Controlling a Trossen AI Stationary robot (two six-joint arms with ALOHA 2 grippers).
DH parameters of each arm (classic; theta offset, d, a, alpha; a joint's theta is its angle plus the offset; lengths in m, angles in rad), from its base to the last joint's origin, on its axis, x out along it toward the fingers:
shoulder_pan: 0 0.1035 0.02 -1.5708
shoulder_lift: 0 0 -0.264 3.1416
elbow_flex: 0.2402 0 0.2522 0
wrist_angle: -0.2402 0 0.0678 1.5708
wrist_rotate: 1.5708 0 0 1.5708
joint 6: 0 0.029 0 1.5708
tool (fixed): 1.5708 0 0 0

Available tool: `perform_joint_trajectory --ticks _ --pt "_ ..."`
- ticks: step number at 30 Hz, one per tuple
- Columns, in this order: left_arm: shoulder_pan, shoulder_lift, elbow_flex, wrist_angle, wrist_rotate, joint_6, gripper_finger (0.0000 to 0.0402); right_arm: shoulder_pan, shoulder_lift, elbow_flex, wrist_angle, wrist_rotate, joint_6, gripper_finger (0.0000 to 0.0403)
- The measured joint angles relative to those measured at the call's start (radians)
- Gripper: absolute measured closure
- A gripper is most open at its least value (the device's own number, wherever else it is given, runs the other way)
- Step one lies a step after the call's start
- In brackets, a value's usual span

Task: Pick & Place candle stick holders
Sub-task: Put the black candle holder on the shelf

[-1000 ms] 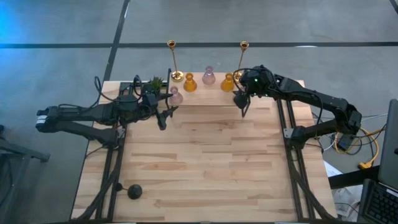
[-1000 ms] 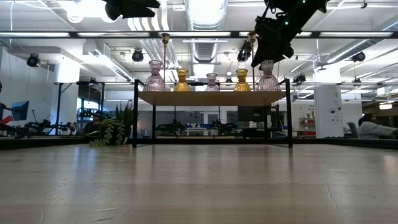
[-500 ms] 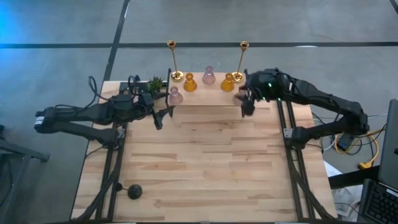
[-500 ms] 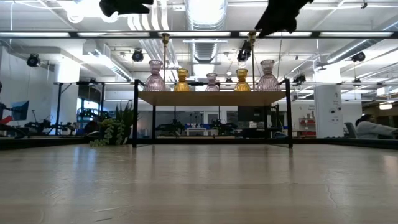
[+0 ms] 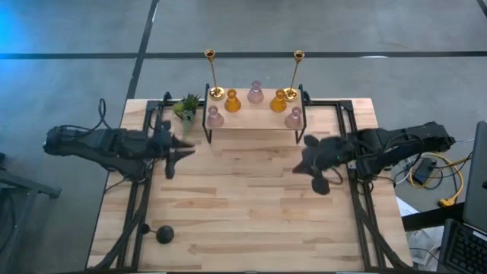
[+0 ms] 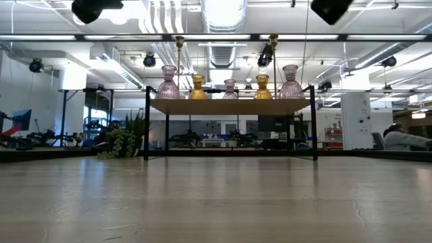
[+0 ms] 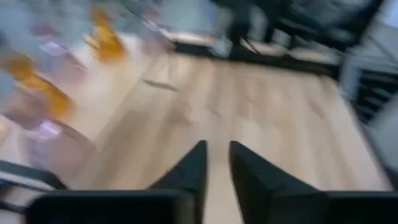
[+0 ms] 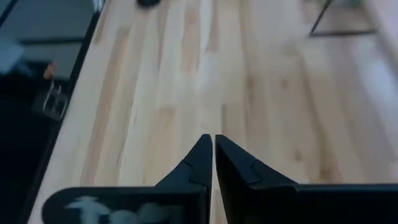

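Observation:
On a small black-framed shelf (image 5: 254, 123) at the table's far edge stand several candle stick holders on their bases: two tall brass sticks (image 5: 210, 74) (image 5: 297, 74), two amber glass ones (image 5: 232, 100) (image 5: 279, 100) and three pink glass ones (image 5: 256, 93) (image 5: 214, 116) (image 5: 294, 116). A black holder (image 5: 164, 234) lies on the table near the front left corner. My left gripper (image 7: 215, 163) hovers left of the shelf with a narrow gap between its fingers and nothing in it. My right gripper (image 8: 213, 152) hovers right of the middle, shut and empty.
A small green potted plant (image 5: 186, 106) stands just left of the shelf. Black frame rails (image 5: 351, 152) run along the table's left and right sides. Bare wood (image 5: 243, 205) lies between the arms and toward the near edge.
Both grippers have drawn back from the shelf toward the near edge and toward their own sides of the table. My right gripper has moved away from the right pink holder, which stays upright on the shelf. All the holders on the shelf stand as before.

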State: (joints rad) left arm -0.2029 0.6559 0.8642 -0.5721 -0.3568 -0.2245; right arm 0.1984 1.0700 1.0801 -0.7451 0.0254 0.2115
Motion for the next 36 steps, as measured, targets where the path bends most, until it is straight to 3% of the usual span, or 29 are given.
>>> perform_joint_trajectory --ticks 4,10,15,21,31,36 --pt "-0.122 -0.04 0.0 -0.133 0.039 -0.101 0.0391 0.044 -0.018 -0.07 0.001 0.0 0.025 0.0394" --pt "-0.323 -0.103 -0.001 -0.279 0.043 -0.318 0.0398 0.047 -0.079 -0.18 0.023 0.004 0.105 0.0394" --pt "-0.477 -0.141 -0.044 -0.363 -0.026 -0.483 0.0399 0.046 -0.144 -0.279 0.157 0.004 0.171 0.0394" --pt "-0.645 -0.189 -0.162 -0.353 -0.075 -0.601 0.04 0.046 -0.195 -0.354 0.312 0.017 0.179 0.0394" --pt "-0.946 -0.25 -0.397 -0.16 -0.133 -0.664 0.0401 0.046 -0.219 -0.37 0.403 0.128 0.159 0.0394" --pt "-1.137 -0.276 -0.483 -0.16 -0.2 -0.781 0.0401 0.046 -0.219 -0.37 0.443 0.198 0.182 0.0394"
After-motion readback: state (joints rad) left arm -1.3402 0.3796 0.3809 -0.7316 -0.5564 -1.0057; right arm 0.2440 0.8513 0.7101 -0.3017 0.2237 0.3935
